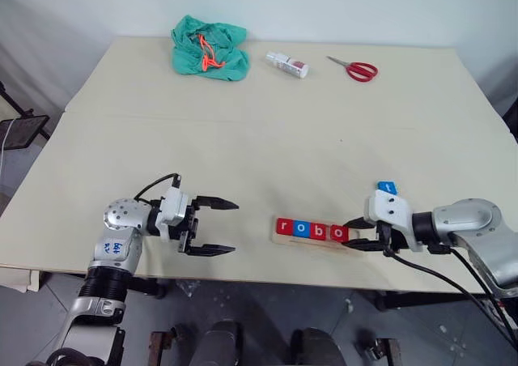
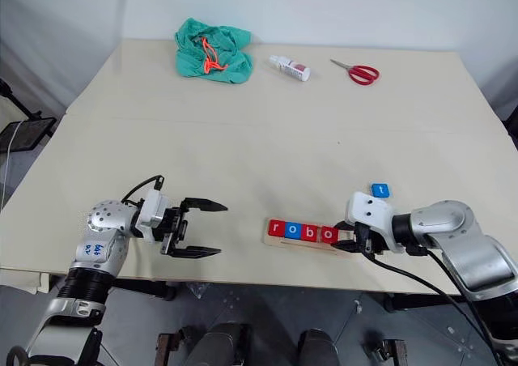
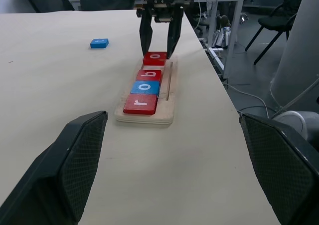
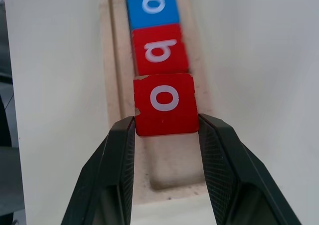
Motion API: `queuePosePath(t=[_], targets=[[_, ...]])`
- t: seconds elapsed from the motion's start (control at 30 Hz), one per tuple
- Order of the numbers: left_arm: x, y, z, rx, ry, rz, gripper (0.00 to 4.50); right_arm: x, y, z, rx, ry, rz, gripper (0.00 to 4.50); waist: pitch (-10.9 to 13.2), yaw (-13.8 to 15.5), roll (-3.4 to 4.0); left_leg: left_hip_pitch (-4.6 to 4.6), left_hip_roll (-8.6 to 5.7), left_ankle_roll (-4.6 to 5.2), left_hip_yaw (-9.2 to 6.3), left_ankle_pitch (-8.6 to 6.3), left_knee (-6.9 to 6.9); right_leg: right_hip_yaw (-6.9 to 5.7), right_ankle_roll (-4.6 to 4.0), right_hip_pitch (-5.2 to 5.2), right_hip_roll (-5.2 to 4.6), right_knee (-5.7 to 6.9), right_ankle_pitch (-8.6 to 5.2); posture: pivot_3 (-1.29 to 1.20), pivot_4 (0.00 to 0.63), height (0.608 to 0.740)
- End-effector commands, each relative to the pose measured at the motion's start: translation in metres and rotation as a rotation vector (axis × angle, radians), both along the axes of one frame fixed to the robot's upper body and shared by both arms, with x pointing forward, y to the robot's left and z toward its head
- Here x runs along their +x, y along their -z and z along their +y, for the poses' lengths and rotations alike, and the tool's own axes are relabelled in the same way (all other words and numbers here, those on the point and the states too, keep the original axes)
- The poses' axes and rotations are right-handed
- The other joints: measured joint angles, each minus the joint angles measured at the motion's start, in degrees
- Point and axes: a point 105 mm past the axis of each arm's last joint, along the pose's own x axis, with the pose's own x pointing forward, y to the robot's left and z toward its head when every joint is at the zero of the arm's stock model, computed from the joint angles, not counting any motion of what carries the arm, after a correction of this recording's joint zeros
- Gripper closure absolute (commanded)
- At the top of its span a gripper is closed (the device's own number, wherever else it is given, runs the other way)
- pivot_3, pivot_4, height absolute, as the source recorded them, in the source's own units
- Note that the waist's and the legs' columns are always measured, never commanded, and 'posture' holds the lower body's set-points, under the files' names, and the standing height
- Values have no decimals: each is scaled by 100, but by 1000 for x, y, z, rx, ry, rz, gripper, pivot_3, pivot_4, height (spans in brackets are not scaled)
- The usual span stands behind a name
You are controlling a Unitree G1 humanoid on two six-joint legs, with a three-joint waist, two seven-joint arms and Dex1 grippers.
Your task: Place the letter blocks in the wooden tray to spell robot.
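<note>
The wooden tray (image 1: 309, 244) lies near the table's front edge. In its groove sit a red r block (image 1: 283, 227), a blue o block (image 1: 300, 229) and a red b block, side by side, with a red o block just above the groove. At the tray's right end my right gripper (image 1: 350, 234) is shut on the red o block, one finger against each side of it. A blue t block (image 1: 387, 187) rests flat on the table just behind that hand. To the left of the tray my left gripper (image 1: 235, 228) hangs open and holds nothing, pointing toward the tray.
At the table's far side lie a crumpled green cloth (image 1: 209, 48) with an orange cord, a small white bottle (image 1: 287, 64) and red-handled scissors (image 1: 354, 69). The table's front edge runs just below the tray.
</note>
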Motion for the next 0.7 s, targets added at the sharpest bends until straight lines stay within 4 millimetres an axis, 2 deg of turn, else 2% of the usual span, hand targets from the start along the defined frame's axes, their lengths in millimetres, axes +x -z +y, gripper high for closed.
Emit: queuePosePath(t=[0.03, 0.3, 0.6, 0.7], targets=[[-3, -8, 2, -17, -3, -41, 0, 5, -7, 3, -7, -19, -41, 3040, 0, -1, 0, 0, 0, 0, 0, 0, 0, 0, 0, 0, 0, 0, 0, 0, 150, 740], [-2, -8, 2, -19, -14, -43, 0, 7, -4, 4, -14, -24, -42, 3040, 0, 1, 0, 0, 0, 0, -1, 0, 0, 0, 0, 0, 0, 1, 0, 0, 150, 740], [0, -8, 0, -24, -20, -46, 0, 3, -6, 5, -10, -36, -49, 19, 0, -1, 0, 0, 1, 0, -1, 0, -1, 0, 0, -1, 1, 1, 0, 0, 150, 740], [0, -8, -1, -26, -20, -47, 0, 6, -19, 8, 29, -22, -88, 19, 0, -1, 0, 0, 1, 0, -1, 0, -1, 0, 0, -1, 1, 1, 0, 0, 150, 740]])
